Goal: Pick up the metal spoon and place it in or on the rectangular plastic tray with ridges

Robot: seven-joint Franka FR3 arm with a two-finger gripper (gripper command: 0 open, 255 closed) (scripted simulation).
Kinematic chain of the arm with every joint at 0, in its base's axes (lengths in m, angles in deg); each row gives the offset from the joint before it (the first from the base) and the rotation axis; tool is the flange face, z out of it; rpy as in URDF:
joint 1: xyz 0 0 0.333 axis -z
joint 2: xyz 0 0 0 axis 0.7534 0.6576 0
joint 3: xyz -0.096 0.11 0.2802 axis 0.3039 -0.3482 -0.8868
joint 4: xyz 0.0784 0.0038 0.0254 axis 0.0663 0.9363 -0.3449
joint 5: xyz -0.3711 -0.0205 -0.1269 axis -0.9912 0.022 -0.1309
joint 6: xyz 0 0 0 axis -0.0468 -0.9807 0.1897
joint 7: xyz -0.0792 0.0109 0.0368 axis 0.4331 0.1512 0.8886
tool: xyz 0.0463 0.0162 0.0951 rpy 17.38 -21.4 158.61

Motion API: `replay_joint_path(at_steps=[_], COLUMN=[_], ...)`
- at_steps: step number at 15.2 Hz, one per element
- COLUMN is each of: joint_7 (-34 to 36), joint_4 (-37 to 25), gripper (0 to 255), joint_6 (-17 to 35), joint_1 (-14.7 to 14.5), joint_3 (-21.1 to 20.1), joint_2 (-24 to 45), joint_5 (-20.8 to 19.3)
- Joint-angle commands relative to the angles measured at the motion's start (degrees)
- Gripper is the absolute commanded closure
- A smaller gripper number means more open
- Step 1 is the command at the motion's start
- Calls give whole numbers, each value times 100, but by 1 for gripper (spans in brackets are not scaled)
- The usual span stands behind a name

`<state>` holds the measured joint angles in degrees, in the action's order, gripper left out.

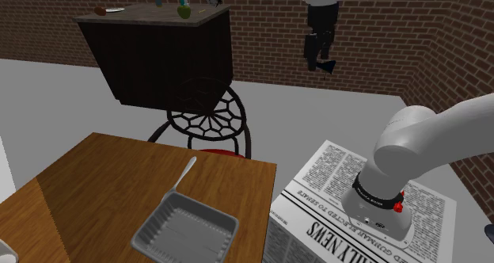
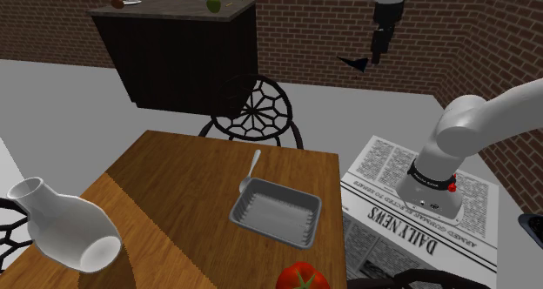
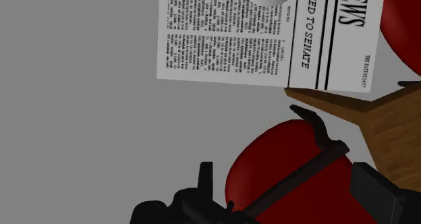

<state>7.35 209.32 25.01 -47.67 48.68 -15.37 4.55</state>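
Brick wall (image 1: 412, 32) and grey floor back the scene. At far left, a dark counter (image 1: 158, 59) carries items too small to name. At the near left edge of the wooden table (image 1: 87, 182) sits a tilted white vase (image 2: 61, 226).

Mid-table lies the spoon (image 1: 184, 174). It is plain grey, slim and flat on the wood. Its handle points toward the far edge, and its bowl end lies at the far left corner of the tray (image 1: 147, 226); whether the two touch cannot be told. The tray is grey and rectangular with fine ridges across its floor, and it sits on the table's near right. A tomato (image 2: 303, 277) shows at the near edge.

Beyond the table stands a black chair (image 1: 210, 115) with a web back and red seat.

At right, the stand (image 1: 317, 178), wrapped in newsprint, bears the white arm (image 1: 431, 135). The gripper (image 1: 319, 47) hangs high against the wall, well apart from spoon and tray. Whether it is wide or narrow cannot be told. The wrist view looks down on newsprint, floor, the red seat and a table corner.
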Motion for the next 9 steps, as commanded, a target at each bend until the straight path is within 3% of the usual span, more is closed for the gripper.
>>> replay_joint_path(at_steps=[1, 9], joint_7=[0, 1883], joint_4=[0, 909], gripper=[0, 0], joint_6=[0, 657], joint_1=[0, 0], joint_3=[0, -919], joint_2=[0, -292], joint_5=[0, 1087])
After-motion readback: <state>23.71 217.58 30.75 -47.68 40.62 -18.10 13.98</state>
